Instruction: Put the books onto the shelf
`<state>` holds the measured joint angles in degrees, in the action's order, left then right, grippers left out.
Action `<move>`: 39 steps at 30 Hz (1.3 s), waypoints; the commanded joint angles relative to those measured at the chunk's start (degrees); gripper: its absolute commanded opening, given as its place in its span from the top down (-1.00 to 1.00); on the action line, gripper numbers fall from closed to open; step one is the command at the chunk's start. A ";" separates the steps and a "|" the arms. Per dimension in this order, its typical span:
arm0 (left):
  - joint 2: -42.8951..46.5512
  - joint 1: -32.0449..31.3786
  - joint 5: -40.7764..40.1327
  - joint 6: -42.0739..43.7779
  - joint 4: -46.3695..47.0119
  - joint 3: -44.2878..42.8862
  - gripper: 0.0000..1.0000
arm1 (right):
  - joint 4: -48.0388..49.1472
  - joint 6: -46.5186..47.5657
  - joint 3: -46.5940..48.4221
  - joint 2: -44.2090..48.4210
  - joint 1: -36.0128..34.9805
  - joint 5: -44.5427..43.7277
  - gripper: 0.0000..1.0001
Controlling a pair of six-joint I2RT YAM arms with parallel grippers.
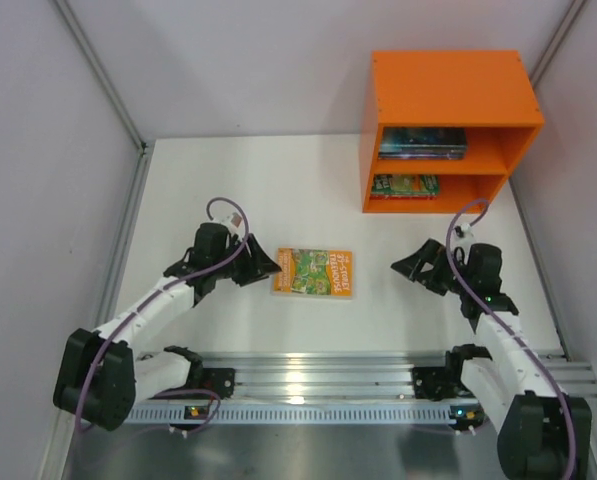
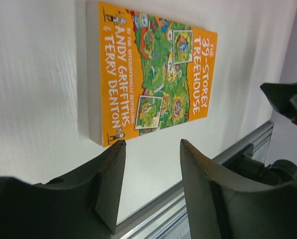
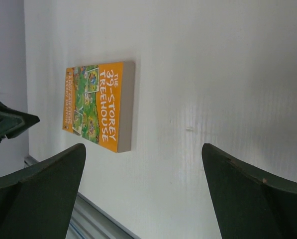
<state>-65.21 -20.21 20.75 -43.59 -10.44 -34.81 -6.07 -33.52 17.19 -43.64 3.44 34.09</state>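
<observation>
One orange-green book (image 1: pixel 313 272) lies flat between the left end effector (image 1: pixel 266 263) and right end effector (image 1: pixel 403 270), both spread, touching neither.

Inside the shelf (image 1: pixel 448 85), the dark stack (image 1: pixel 423 143) in the upper compartment and the green covers (image 1: pixel 405 185) in the lower one are too small to count or read. In the left wrist view, the picture's top edge clips a corner of the orange-green book (image 2: pixel 153 74), and the left fingers (image 2: pixel 108 184) run off the bottom. The right fingers (image 3: pixel 49 189) are cropped the same way in their own view.

Orange-green book (image 1: pixel 313 272) lies flat, apart from the orange shelf (image 1: pixel 448 90).
</observation>
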 commanded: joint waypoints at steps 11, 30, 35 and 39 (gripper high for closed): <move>-0.09 -1.33 8.78 -3.08 12.00 9.67 0.00 | 6.94 8.55 22.87 -26.57 -20.83 -13.32 -0.93; -11.34 -1.33 3.60 -3.43 17.11 10.46 -0.02 | -0.97 22.88 49.87 -58.57 -27.00 -11.67 -0.88; -13.01 -1.24 1.49 -3.35 16.07 8.63 0.08 | -0.71 23.15 49.00 -60.87 -28.13 -10.09 -0.86; -11.61 -1.24 -2.12 -1.94 11.41 6.33 0.12 | 1.58 22.10 45.66 -58.85 -29.28 -10.88 -0.86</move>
<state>-77.54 -21.47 22.68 -47.42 2.94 -26.00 -7.46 -12.01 63.81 -104.64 -24.12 22.59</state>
